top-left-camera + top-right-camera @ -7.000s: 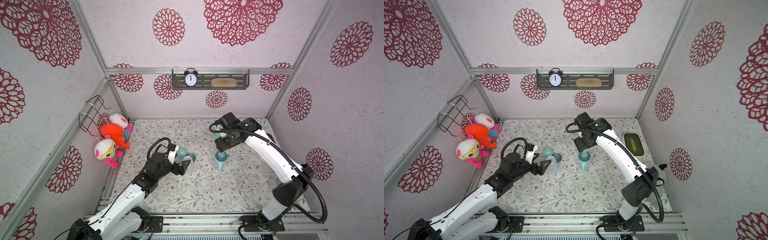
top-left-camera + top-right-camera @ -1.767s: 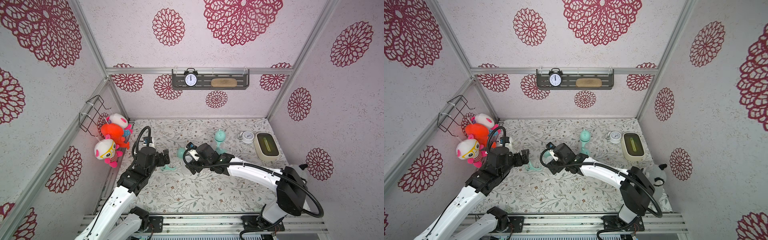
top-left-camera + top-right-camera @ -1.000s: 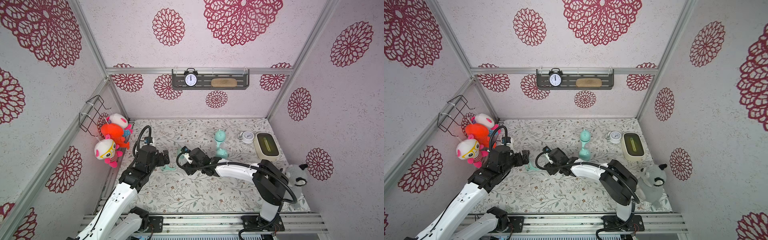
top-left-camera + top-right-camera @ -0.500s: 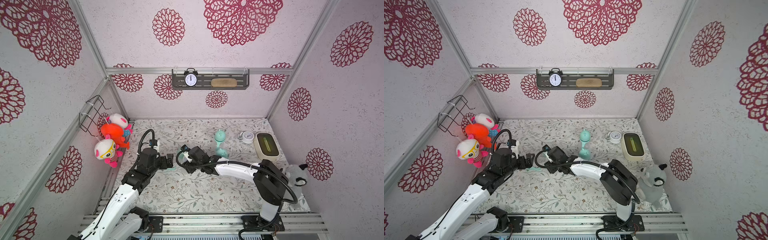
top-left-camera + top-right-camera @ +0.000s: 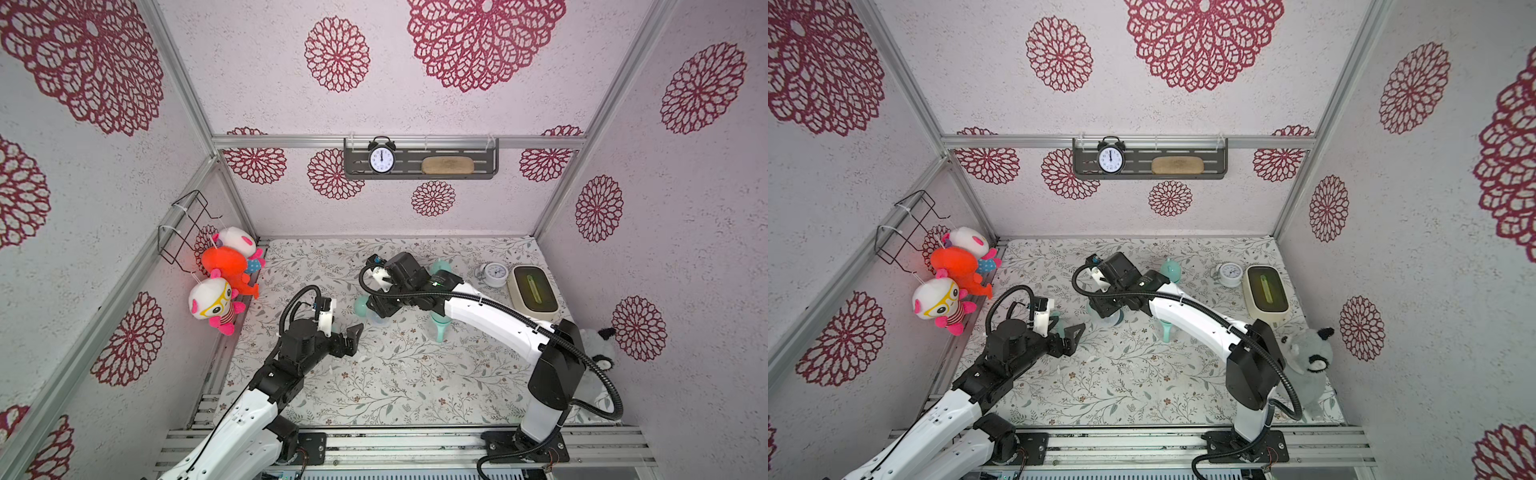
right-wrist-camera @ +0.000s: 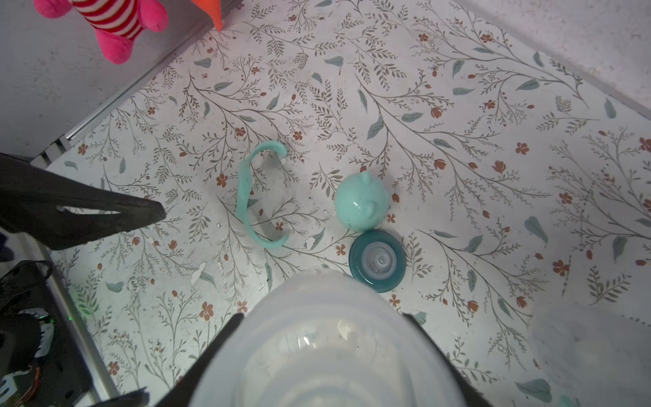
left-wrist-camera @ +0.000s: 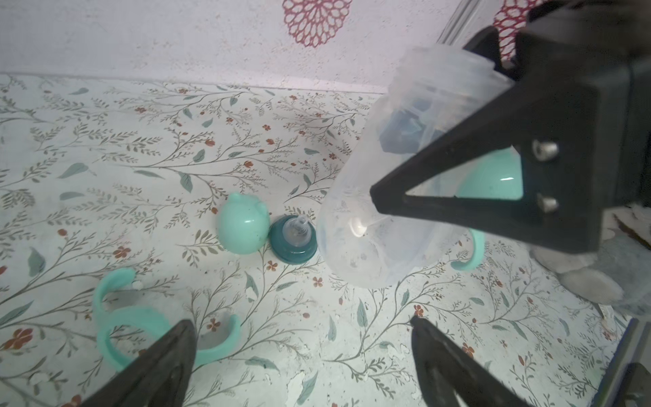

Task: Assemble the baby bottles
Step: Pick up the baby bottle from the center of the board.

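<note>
Since seven seconds ago the right pincer (image 5: 377, 311) has swung from above the standing bottles to the loose parts left of centre in both top views. It is now clamped on a clear bottle (image 7: 384, 211), with a black finger pressed to each flank in the right wrist view. That bottle is frosted-clear plastic, just the plain body. It is tilted, with its rounded base toward the floral surface (image 5: 395, 382) and its open mouth up. Whether the base touches I cannot tell. The left pincer (image 7: 301, 326) hangs just to the lower left of it in the top views, jaws wide apart and holding nothing.

Three loose parts lie on the surface:
- One mint cap (image 6: 361, 204), domed with two small ears.
- One dark teal collar (image 6: 377, 260) with a clear nipple in its middle, right against the cap.
- One mint handle ring (image 6: 253, 201) with two curved arms, a little apart from both and by the left pincer's fingertip.

Two assembled bottles stand right of centre, one behind the other, partly behind the right arm (image 5: 1192, 320), with mint caps on top and mint handles below.

Count: three bottles, three caps, three handle pieces, one loose collar.
</note>
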`<state>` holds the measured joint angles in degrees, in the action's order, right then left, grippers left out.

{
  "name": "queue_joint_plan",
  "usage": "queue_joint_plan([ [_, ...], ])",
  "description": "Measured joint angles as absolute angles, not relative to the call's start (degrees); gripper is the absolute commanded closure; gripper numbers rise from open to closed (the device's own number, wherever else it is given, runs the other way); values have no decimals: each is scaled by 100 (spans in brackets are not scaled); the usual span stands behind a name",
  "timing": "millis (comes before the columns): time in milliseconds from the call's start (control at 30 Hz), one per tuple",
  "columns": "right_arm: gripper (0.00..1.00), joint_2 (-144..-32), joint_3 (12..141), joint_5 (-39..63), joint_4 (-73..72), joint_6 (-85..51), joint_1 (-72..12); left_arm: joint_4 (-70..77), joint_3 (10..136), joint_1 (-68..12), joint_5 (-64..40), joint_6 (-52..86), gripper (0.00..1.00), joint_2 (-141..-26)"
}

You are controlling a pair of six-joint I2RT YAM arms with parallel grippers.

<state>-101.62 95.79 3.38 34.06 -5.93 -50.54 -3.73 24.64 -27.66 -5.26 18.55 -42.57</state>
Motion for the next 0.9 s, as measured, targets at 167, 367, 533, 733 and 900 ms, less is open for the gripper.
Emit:
queue_joint_plan([
  [167, 55, -10165, 10110, 698, 3933, -558, -5043, 261, 2193, -2880, -910, 1520, 2, -4099],
  [367, 53, -10165, 10206, 1076, 4128, -565, -5111, 766, 2154, -2991, -1302, 1186, 2, -4322],
  [533, 53, -10134, 10178, 1210, 4119, -611, -5304, 1070, 2158, -3089, -1540, 1024, 2, -4595],
  [733, 54, -9786, 9885, 1363, 3898, -722, -5395, 1328, 2161, -3100, -1704, 941, 2, -4803],
  [900, 54, -9448, 9671, 1446, 3627, -792, -5389, 1476, 2169, -3109, -1754, 906, 2, -4904],
])
